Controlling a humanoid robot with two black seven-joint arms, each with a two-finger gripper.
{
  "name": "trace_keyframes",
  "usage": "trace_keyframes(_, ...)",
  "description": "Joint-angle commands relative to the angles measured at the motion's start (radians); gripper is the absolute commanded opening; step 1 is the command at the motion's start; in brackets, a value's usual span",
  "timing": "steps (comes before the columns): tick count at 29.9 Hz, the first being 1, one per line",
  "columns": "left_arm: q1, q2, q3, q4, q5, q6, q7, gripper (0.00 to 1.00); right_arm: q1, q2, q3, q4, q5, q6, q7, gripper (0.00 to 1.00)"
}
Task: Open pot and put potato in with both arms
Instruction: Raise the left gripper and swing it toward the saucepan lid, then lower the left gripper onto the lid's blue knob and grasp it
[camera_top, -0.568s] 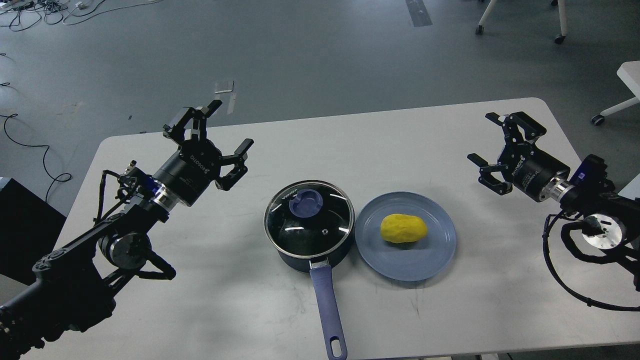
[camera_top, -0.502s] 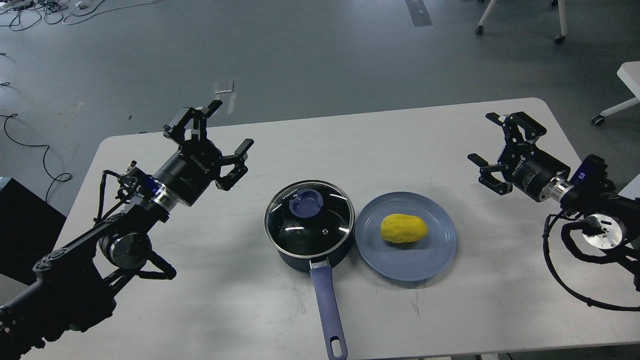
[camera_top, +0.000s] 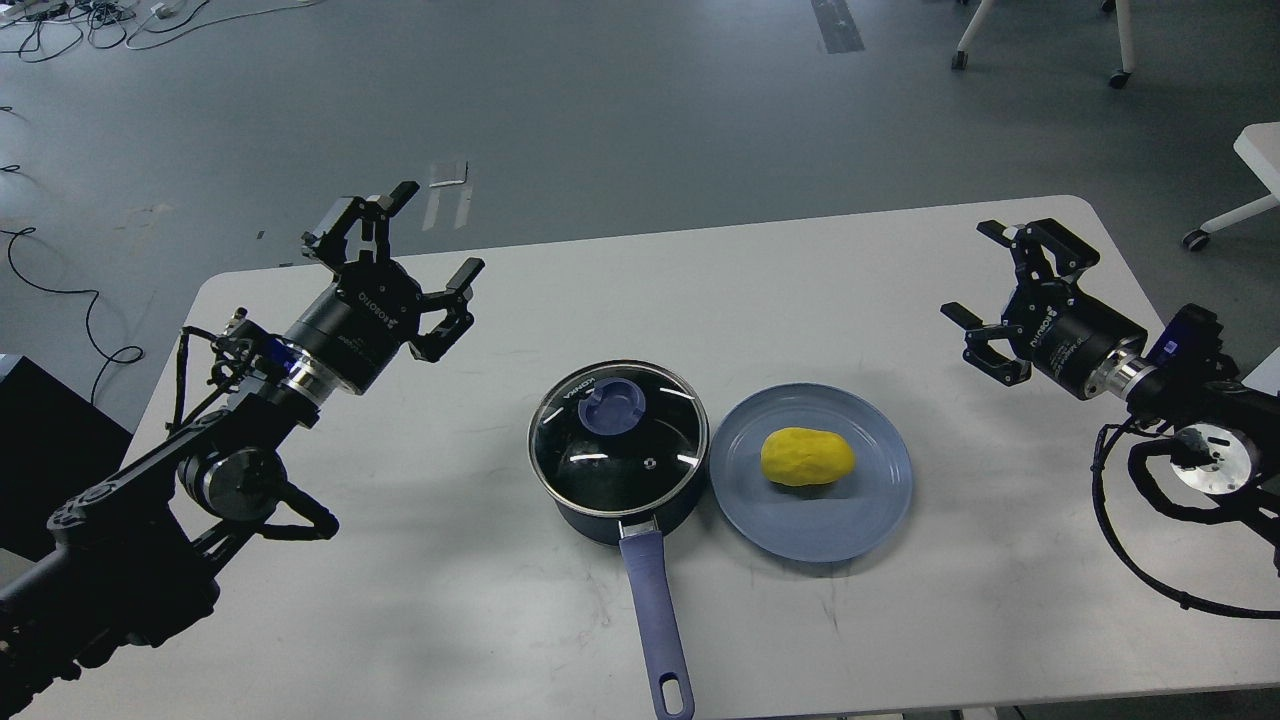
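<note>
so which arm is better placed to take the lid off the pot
Left, probably. Its end effector is open on the pot's side, nearer the lid knob. The right end effector, also open, sits beyond the plate holding the potato.

Lab: bare grey floor (camera_top: 620, 110), loose cables (camera_top: 60, 25) (top left), wheeled table legs (camera_top: 1120, 45).

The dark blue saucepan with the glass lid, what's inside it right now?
Through the glass lid of the dark blue saucepan, only a dark interior and glare show; no contents can be made out. The yellow potato lies outside, on the round blue plate.
</note>
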Motion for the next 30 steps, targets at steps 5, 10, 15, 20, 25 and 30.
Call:
trace_keyframes(5,-0.053,0.078,-0.013,-0.111,0.145,0.0,0.0,0.98,0.0,-0.003,0.002,-0.001,0.0,0.0,0.0,1.0)
trace_keyframes(10,-0.076,0.129,-0.076,-0.252,0.449,0.0,0.0,0.98,0.0,-0.004,0.002,-0.001,0.0,0.0,0.0,1.0)
trace_keyframes(15,-0.075,0.182,-0.151,-0.424,0.844,0.0,0.0,0.98,0.0,-0.003,0.002,-0.001,0.0,0.0,0.0,1.0)
trace_keyframes(20,-0.075,0.211,-0.145,-0.582,1.285,0.0,0.0,0.98,-0.001,-0.003,0.002,-0.001,-0.002,0.0,0.0,1.0)
trace_keyframes(25,-0.059,0.192,-0.135,-0.614,1.628,0.079,0.0,0.98,-0.003,-0.001,0.0,-0.001,-0.003,0.0,0.0,1.0)
trace_keyframes(30,-0.058,0.152,-0.098,-0.582,1.875,0.142,0.0,0.98,-0.004,-0.003,-0.001,-0.002,-0.006,0.0,0.0,1.0)
